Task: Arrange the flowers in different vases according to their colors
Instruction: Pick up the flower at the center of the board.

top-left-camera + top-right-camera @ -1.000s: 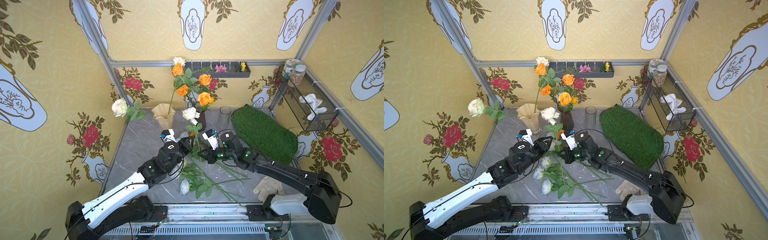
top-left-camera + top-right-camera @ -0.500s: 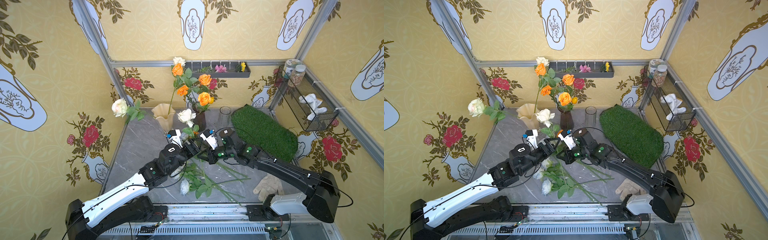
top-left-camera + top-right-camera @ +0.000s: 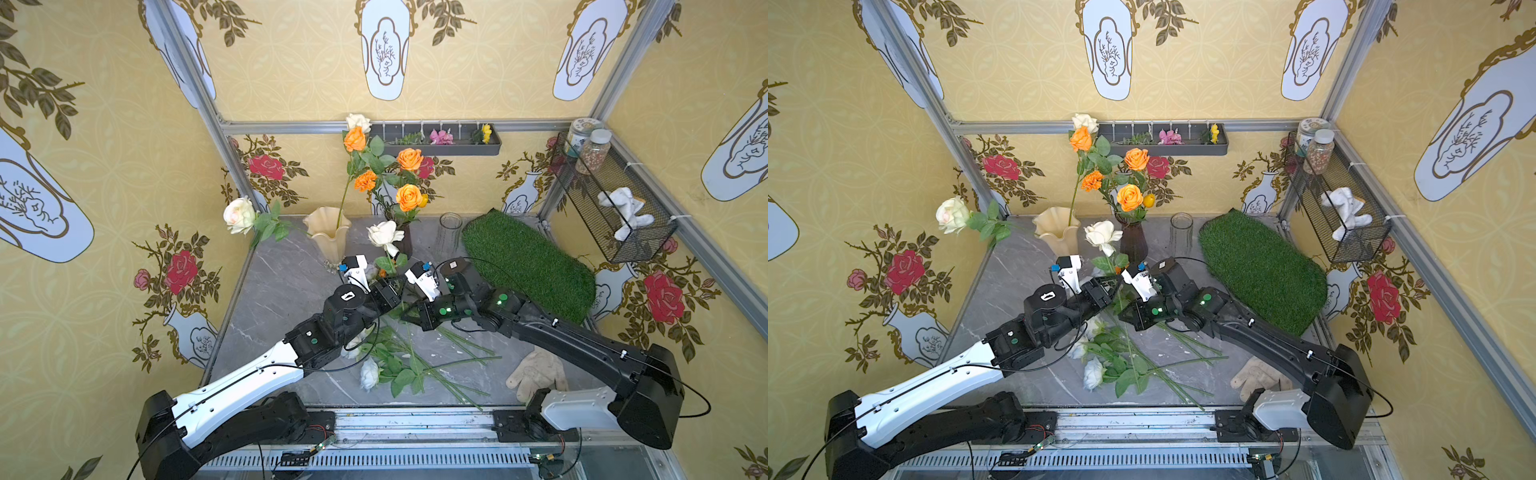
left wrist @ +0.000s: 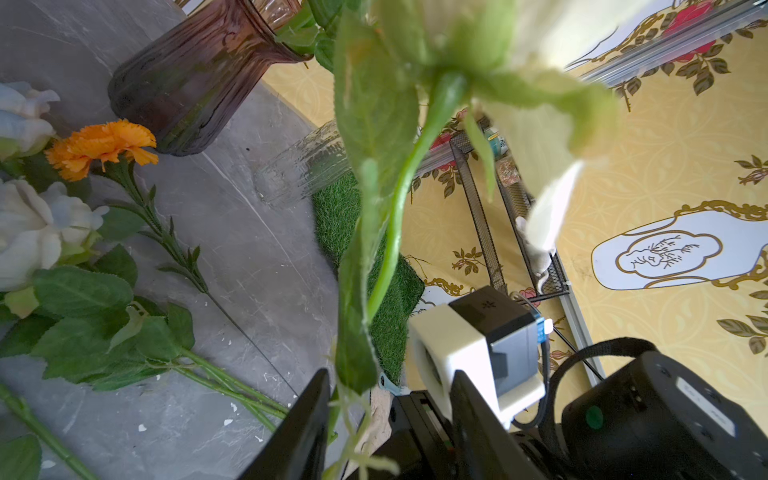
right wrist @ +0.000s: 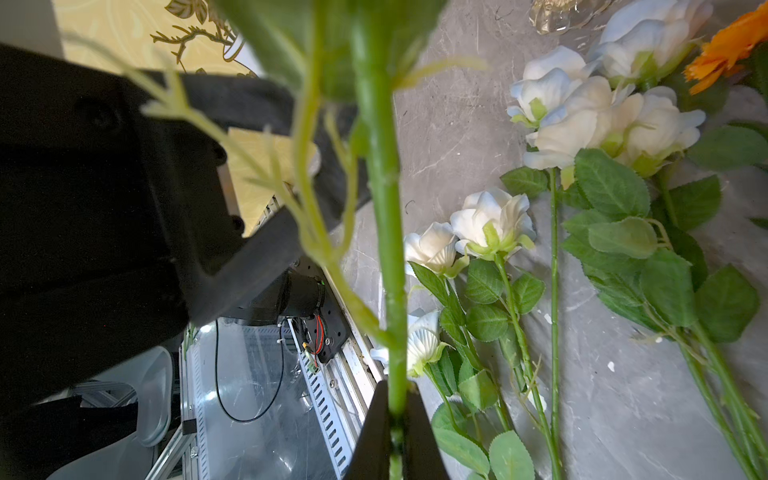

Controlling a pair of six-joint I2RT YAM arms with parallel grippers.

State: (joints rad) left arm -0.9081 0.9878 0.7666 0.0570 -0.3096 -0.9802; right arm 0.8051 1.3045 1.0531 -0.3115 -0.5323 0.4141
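A cream-white rose [image 3: 384, 235] [image 3: 1102, 235] stands upright, my right gripper [image 3: 405, 309] [image 5: 395, 415] shut on its green stem [image 5: 384, 208]. My left gripper [image 3: 390, 289] [image 4: 390, 382] is open, its jaws on either side of that stem [image 4: 399, 199] just above the right one. At the back stand a cream-yellow ruffled vase [image 3: 328, 232] with a cream rose [image 3: 239, 214] leaning left, a dark purple vase [image 3: 405, 241] with orange flowers [image 3: 409, 197], and an empty clear glass vase [image 3: 449, 228]. Pale roses [image 3: 369, 372] and an orange marigold [image 4: 104, 145] lie on the table.
A green grass mat [image 3: 528, 262] covers the table's right side. A beige glove [image 3: 538, 374] lies at the front right. A wire basket [image 3: 615, 208] with jars hangs on the right wall, and a dark shelf [image 3: 436, 143] on the back wall.
My left gripper has moved right, up to the stem that the right gripper holds, and its jaws now straddle it. The held rose has shifted only slightly.
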